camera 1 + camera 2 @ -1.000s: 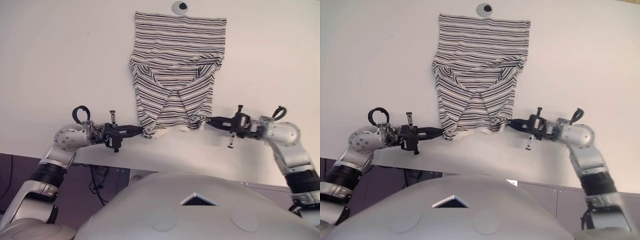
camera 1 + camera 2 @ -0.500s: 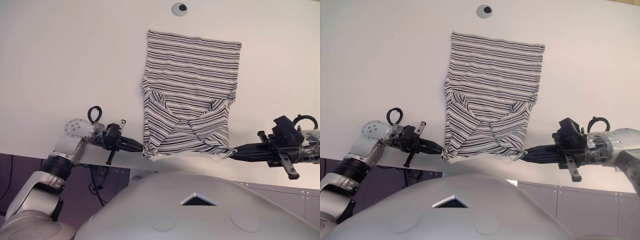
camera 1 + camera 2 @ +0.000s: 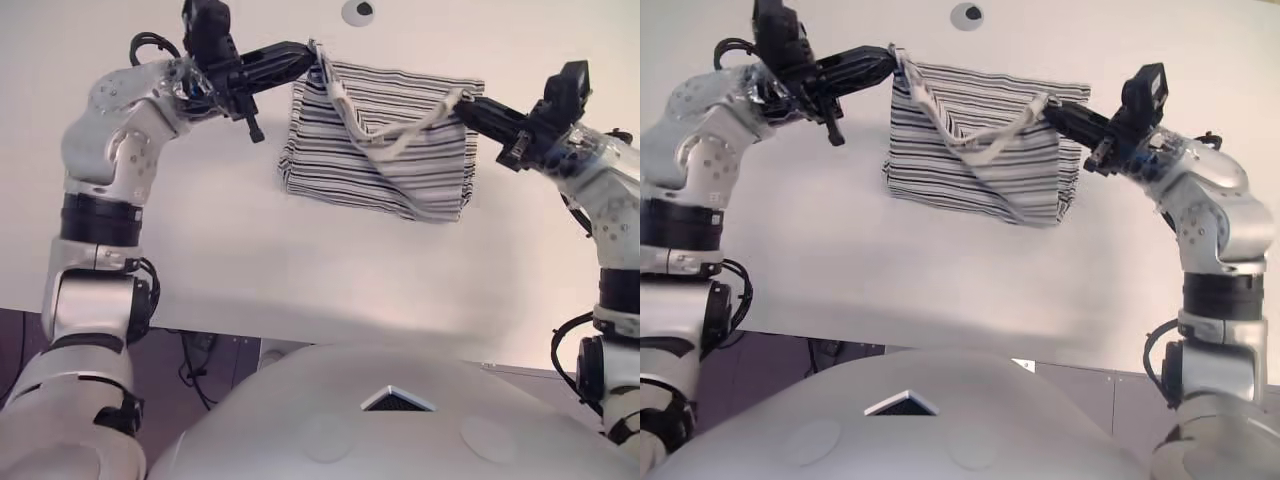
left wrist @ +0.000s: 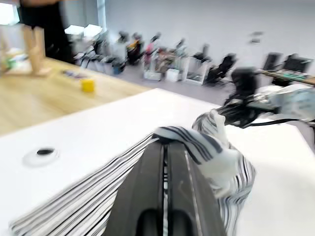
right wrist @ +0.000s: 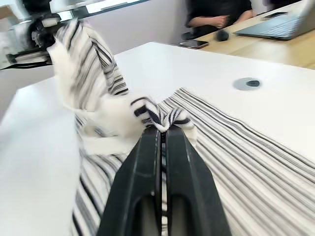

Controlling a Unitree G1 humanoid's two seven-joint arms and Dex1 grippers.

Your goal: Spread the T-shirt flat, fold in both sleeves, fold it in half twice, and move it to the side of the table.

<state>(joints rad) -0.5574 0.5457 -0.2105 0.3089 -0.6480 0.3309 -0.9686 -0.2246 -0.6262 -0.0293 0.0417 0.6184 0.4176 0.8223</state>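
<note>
1. The T-shirt (image 3: pixel 400 165) is a soft knit with thin black-and-white stripes running across it, edged with a plain white ribbed band.
2. It sits at the far middle of the smooth white surface (image 3: pixel 300 260), just near a round grey cable grommet (image 3: pixel 359 12). The cloth is doubled over into a rough rectangle. The fold is at the near edge, the bottom layer lies flat, and the top layer is raised at its two far corners.
3. The white band sags in a loose curve between those two raised corners, and the stripes beneath it form a shallow V.
4. The left jaws, on the left arm (image 3: pixel 105 110), are pressed fully together on the corner at the robot's left. A small wad of striped cloth and white band bunches at their tips, clear of the surface.
5. The right jaws, on the right arm (image 3: pixel 610 180), are likewise clamped tight on the opposite corner. A twisted knot of stripes is pinched between their black tips.
</note>
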